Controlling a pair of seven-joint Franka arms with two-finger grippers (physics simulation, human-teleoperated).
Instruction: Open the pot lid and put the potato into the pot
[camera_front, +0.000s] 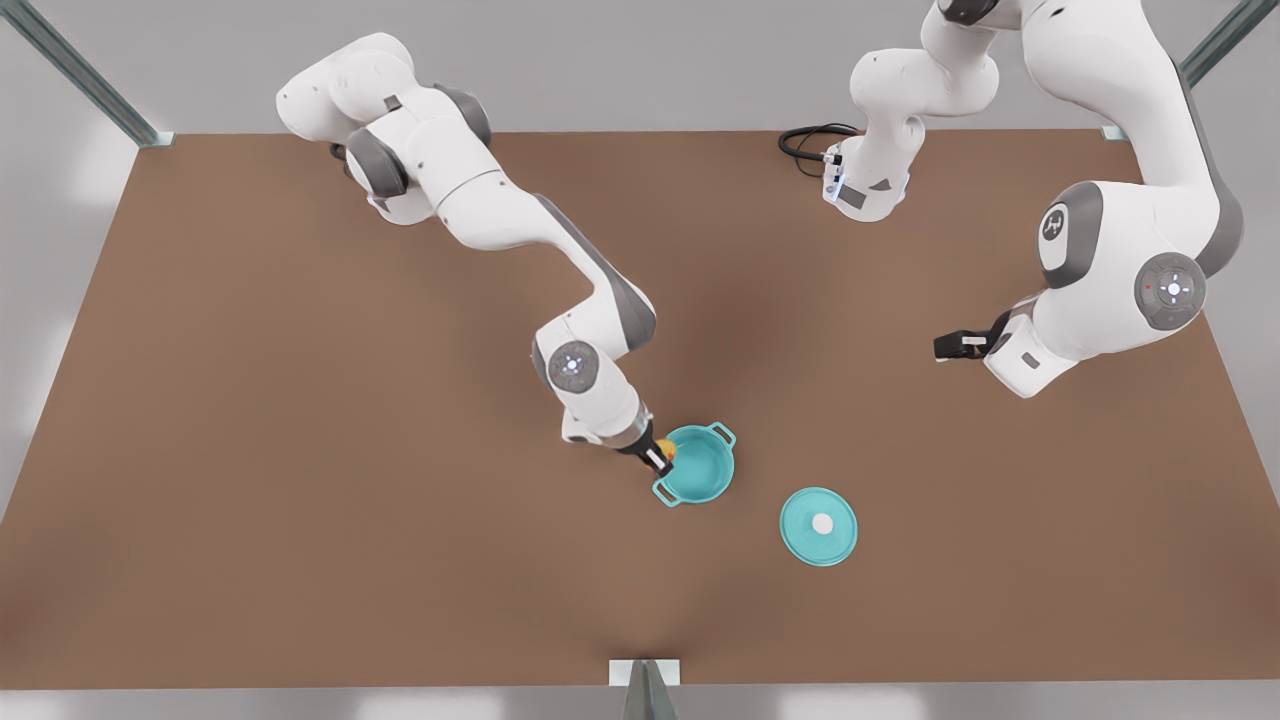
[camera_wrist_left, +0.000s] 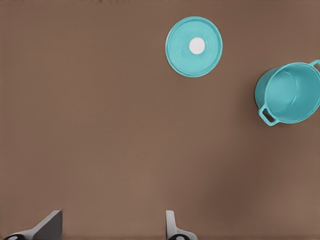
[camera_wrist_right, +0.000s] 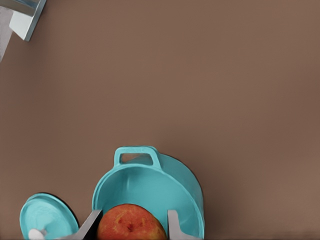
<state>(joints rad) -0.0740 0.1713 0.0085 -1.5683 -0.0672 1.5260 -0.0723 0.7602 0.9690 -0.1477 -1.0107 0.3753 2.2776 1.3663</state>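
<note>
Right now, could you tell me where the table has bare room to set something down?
Most of the brown table is bare. It is crowded near the pot, where the right tool holds the potato, with the lid beside it.

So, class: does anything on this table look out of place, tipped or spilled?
Nothing stands out. The pot stands upright, the pot lid lies flat beside it, the right claw holds the potato at the rim, and the left claw waits open.
</note>
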